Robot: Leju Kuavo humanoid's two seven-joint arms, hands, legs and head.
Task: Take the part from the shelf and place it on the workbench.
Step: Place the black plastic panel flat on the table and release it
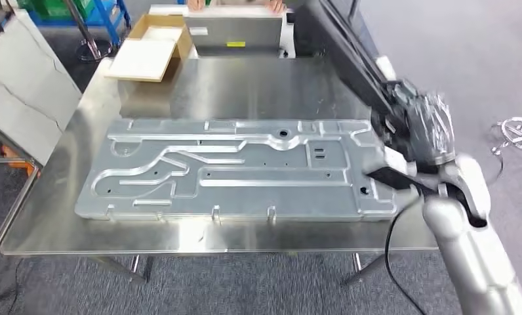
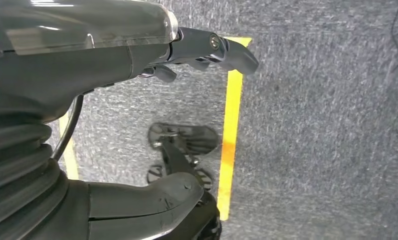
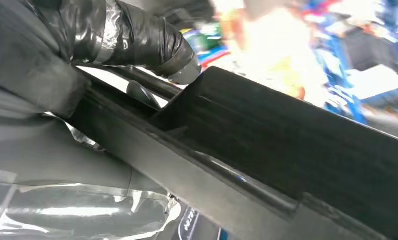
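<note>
The part (image 1: pixel 350 56) is a long black bar or panel, slanting from the top of the head view down to my right hand (image 1: pixel 421 128) at the workbench's right edge. That hand, wrapped in clear film and tape, grips the part's lower end above the table's right side. In the right wrist view its taped fingers (image 3: pixel 137 40) close over the black part (image 3: pixel 287 145). The steel workbench (image 1: pixel 265 85) lies below and to the left. My left hand (image 2: pixel 187 120) hangs over grey floor, fingers apart, holding nothing.
A large machined aluminium plate (image 1: pixel 232 170) covers most of the workbench. A cardboard box (image 1: pixel 150 46) and a grey metal unit (image 1: pixel 235 29) stand at the back, where a person's hands (image 1: pixel 278 5) show. A chrome stool base (image 1: pixel 517 138) stands on the right. Yellow floor tape (image 2: pixel 232 130) lies under the left hand.
</note>
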